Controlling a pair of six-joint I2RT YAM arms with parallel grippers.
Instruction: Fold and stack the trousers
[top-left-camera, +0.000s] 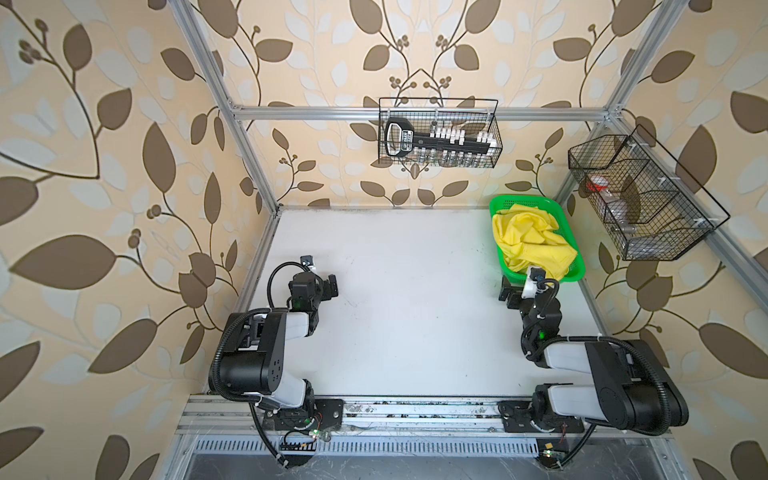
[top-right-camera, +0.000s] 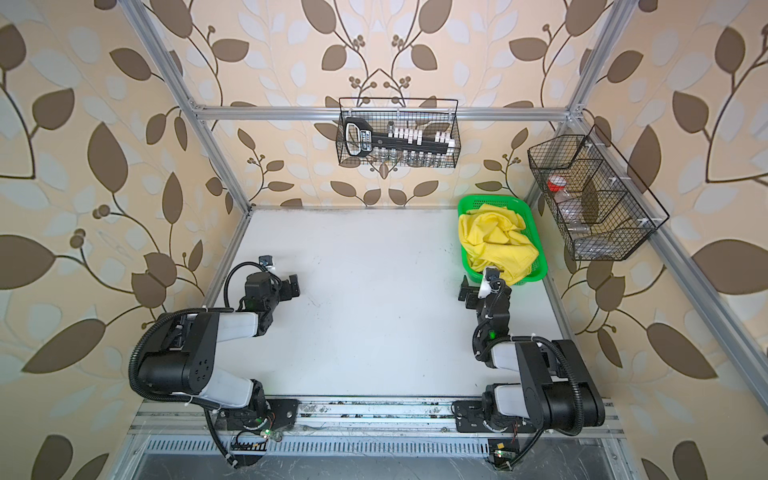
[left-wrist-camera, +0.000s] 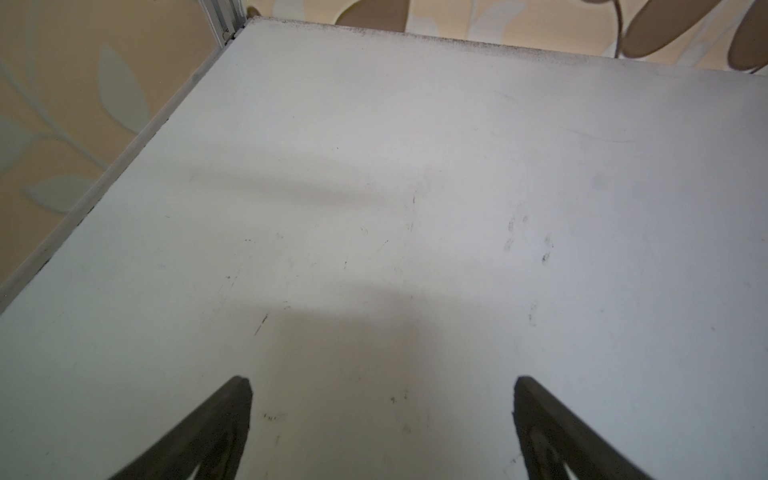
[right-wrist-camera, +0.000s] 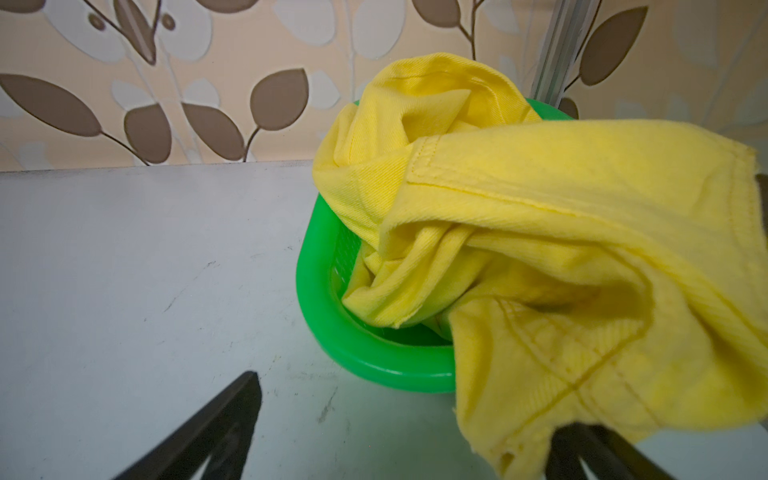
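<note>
The trousers (top-left-camera: 532, 241) (top-right-camera: 494, 241) are bright yellow and lie crumpled in a green mesh basket (top-left-camera: 524, 199) (top-right-camera: 490, 198) at the table's back right. One flap hangs over the basket's near rim. My right gripper (top-left-camera: 509, 296) (top-right-camera: 467, 296) sits low on the table just in front of that rim, open. In the right wrist view the trousers (right-wrist-camera: 540, 249) spill over the basket (right-wrist-camera: 374, 368), and the flap covers the tip of one finger of the right gripper (right-wrist-camera: 403, 401). My left gripper (top-left-camera: 332, 286) (top-right-camera: 295, 286) (left-wrist-camera: 382, 382) is open over bare table at the left, holding nothing.
A black wire basket (top-left-camera: 440, 133) with small bottles hangs on the back rail. Another wire basket (top-left-camera: 640, 199) hangs on the right rail, close above the green basket. Aluminium frame posts (top-left-camera: 257, 166) edge the white table (top-left-camera: 395, 311).
</note>
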